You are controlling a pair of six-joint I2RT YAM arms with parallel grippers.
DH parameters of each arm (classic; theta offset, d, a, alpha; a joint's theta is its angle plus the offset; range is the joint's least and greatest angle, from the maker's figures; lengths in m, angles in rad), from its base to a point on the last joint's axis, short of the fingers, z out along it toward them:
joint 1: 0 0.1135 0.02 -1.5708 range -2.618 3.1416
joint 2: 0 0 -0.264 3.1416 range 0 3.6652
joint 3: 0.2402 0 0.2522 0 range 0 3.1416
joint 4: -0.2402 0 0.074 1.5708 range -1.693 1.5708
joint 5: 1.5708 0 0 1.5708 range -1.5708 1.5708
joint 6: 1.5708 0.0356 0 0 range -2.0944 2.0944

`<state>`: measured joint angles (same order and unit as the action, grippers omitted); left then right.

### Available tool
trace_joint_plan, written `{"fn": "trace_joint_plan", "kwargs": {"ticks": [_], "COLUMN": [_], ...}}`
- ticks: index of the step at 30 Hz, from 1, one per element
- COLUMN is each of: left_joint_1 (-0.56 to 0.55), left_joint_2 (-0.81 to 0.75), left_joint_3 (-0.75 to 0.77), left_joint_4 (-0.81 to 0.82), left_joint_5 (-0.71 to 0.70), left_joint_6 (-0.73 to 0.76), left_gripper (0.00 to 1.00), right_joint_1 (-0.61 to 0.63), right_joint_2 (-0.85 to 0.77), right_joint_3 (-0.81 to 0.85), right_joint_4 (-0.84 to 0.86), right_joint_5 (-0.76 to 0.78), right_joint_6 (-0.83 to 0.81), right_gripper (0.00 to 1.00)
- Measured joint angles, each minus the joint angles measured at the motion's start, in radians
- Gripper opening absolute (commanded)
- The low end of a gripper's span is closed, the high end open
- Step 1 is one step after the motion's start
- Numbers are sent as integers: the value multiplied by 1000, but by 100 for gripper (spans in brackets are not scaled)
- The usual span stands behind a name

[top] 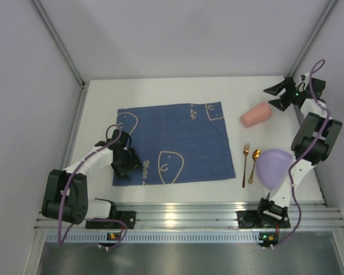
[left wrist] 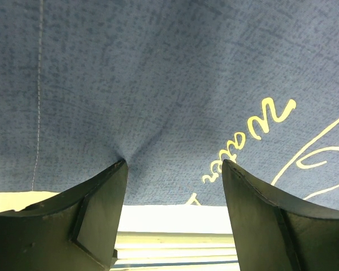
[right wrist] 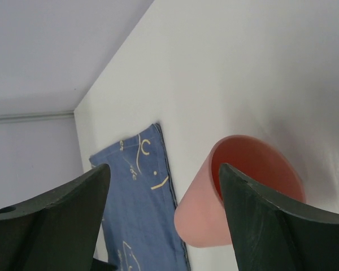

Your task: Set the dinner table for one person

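White walls enclosed the dinner table (top: 160, 94), whose near edge was lined by a silver rail (top: 189, 215). A blue placemat (top: 175, 143) was spread at its middle. The left gripper (top: 124, 171) was held wide over the placemat's near left corner. One fingertip (left wrist: 120, 169) was pressed into puckered cloth, though a pinch could not be made out. Near the far right corner a pink cup (top: 256, 115) was laid on its side, its mouth partly hidden behind a finger of the right gripper (right wrist: 164, 169), also spread wide; contact could not be judged. By the right edge a fork (top: 246, 164) and spoon (top: 254, 165) were laid beside a purple bowl (top: 269, 163), partly covered by the right arm (top: 289, 177).
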<state>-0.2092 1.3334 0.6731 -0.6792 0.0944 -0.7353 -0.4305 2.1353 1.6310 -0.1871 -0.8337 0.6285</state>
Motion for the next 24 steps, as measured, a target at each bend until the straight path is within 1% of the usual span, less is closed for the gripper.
{"fn": "trace_joint_plan", "kwargs": {"ticks": [6, 12, 17, 24], "left_joint_1": [-21, -27, -28, -28], "left_joint_2": [6, 6, 0, -15], "left_joint_3": [3, 4, 4, 4], "left_joint_4": [3, 4, 3, 3], "left_joint_5": [4, 13, 18, 22], "left_joint_6": [0, 1, 10, 29], "left_gripper": [73, 73, 73, 73], "right_joint_1": [3, 13, 15, 16], "right_joint_2": [-66, -109, -109, -132], "right_joint_3": [-57, -186, -177, -189], "right_joint_4": [-8, -51, -68, -33], "right_joint_5": [-8, 13, 17, -6], "right_joint_6": [-24, -68, -68, -44], "right_gripper": [77, 77, 77, 75]}}
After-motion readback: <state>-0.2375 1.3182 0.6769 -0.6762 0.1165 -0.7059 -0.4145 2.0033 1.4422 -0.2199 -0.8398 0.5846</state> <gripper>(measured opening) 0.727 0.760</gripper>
